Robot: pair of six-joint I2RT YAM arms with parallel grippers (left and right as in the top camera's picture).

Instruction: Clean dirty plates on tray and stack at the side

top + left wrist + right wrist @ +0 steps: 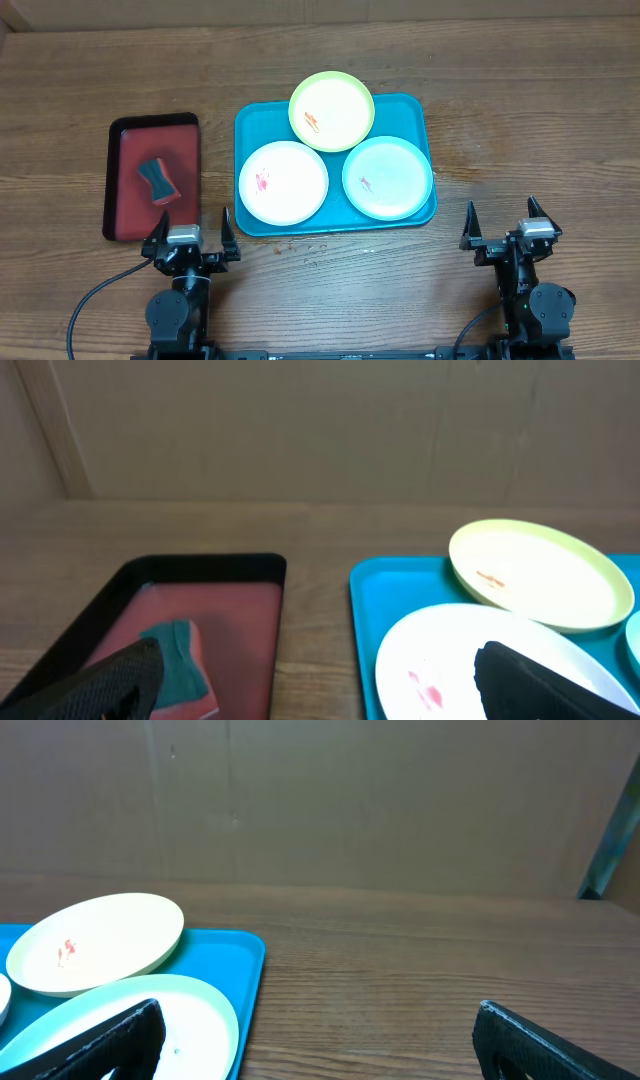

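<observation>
Lying flat in the middle of the table [500,80], the tray [262,122] has its long axis running side to side, parallel to the edge where the two arms stand. It is teal-blue, with rounded corners and a raised rim.

Three round plates sit on it in a triangle. The yellow-green plate [331,110] is at the back, overhanging the tray's far rim, with an orange smear left of its centre. The white plate [283,182] fills the near left part and has a red smear left of centre. The mint plate [387,177] fills the near right part and carries a small red mark. The three lie close together; I cannot tell whether their rims touch.

To the left of the tray, apart from it, a black-rimmed red tray [135,215] lies with its long axis running front to back, a teal and red sponge [157,180] on it.

The left tool [192,222] hangs near the tray's near left corner, jaws spread wide with nothing between them. The right tool [502,215] sits off the near right corner, over bare wood, just as wide and equally empty.
</observation>
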